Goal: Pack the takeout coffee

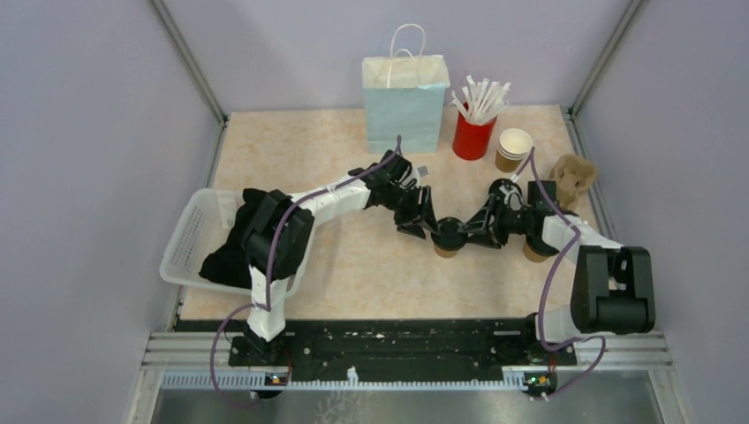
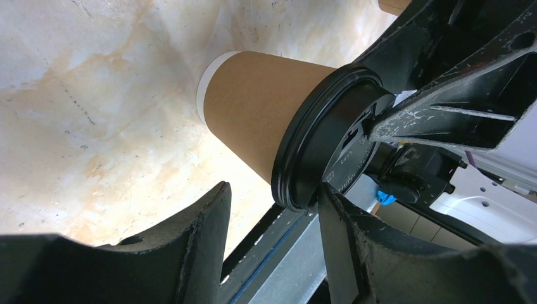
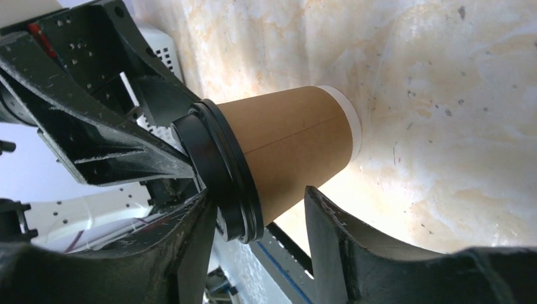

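Standing between both spread grippers [image 1: 422, 231] [image 1: 465, 237], lidded cup [image 1: 447, 238] seemingly ungripped.

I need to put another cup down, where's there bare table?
Bare table lies left of the bag, and along the near edge below the lidded cup. The back right is crowded: straw cup, open cup, cup carrier.

1. My left arm reached in toward table centre; left gripper [image 1: 422, 231] jaws stood apart.
2. My right arm folded inward to meet it; right gripper [image 1: 457, 231] jaws likewise parted.
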Controlling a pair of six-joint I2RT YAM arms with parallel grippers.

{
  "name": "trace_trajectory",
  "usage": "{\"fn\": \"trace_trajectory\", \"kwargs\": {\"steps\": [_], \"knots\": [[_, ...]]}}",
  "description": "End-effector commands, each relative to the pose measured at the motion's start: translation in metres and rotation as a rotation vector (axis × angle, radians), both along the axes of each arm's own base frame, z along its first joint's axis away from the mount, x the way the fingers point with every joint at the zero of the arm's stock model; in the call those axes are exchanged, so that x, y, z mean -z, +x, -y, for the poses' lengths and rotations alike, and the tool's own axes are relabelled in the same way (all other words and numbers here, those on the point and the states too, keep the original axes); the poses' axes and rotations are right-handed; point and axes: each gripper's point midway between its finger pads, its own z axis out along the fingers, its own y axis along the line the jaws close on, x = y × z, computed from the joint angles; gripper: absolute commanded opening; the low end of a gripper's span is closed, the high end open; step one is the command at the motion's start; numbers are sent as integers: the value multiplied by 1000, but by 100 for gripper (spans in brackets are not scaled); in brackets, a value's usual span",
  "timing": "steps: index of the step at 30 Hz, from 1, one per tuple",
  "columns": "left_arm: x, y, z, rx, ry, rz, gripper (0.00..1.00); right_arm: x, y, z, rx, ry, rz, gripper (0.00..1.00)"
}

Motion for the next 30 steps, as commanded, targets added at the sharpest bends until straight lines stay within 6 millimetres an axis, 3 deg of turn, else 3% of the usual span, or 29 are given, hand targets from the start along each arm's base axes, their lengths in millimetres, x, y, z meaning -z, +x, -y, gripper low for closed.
{"fn": "trace_trajectory", "kwargs": {"steps": [1,4,10,13,20,22,26,30], "knots": [[8,-2,-10,-13,56,20,58,-14,2,8,17,-63,31,58],[6,-2,-9,-15,50,23,58,-30,-7,0,6,8,34,64],[3,0,-7,-16,46,25,58,-19,-24,-5,-9,40,-5,62],[4,-1,-8,-15,51,27,58,-4,-30,-6,-1,52,-41,52],[10,-1,-10,-17,64,28,58,33,-35,5,35,-49,-104,43],[9,-1,-10,-16,61,30,58,26,-30,8,28,-76,-80,43],[7,0,-9,-16,58,34,58,-7,-19,6,26,-61,3,48],[9,-1,-9,-11,60,27,58,-4,-20,2,45,10,-16,48]]}}
